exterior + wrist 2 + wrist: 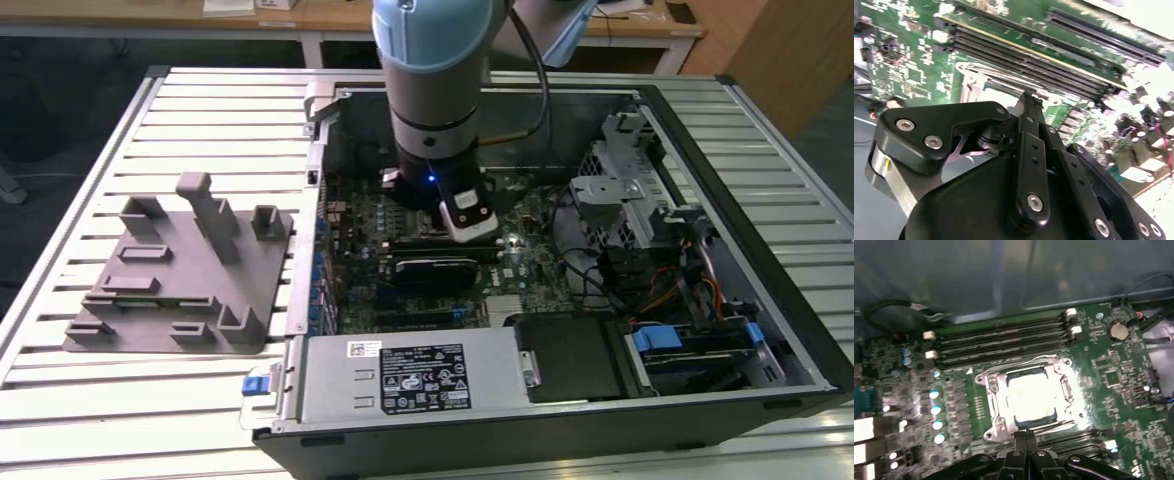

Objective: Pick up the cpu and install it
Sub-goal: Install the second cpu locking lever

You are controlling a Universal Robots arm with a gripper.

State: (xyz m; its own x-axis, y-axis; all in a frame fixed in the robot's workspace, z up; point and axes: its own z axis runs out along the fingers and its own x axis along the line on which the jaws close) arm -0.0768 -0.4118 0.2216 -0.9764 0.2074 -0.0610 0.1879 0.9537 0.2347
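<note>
**Operator A:** Exterior view: my arm [434,90] reaches down into the open computer case [561,400], which lies on the slatted table [160,400]. The tool [470,222] hangs over the motherboard [534,265], near the middle of the case. Toward the exterior view's left, close beside the case, the grey plastic fixture [180,275] sits on the table.

**Operator B:** And the cpu?

**Operator A:** First wrist view: the cpu [1031,397], a pale square with a glaring top, lies inside the metal frame of the socket [991,397] on the motherboard. The tool [1026,436] sits just beside the socket's near edge; I cannot tell whether it touches the board.

**Operator B:** State of the tool?

**Operator A:** In both wrist views its two black fingers [1030,125] are pressed together with no gap and nothing between them, so I read it as clenched and empty.

**Operator B:** Surroundings?

**Operator A:** Rows of dark memory slots [999,342] run along the far side of the socket, with more along its near side. A round coin cell battery [1118,331] sits near the board's corner. In the exterior view, the power supply [407,375] fills the case's near end.
</note>
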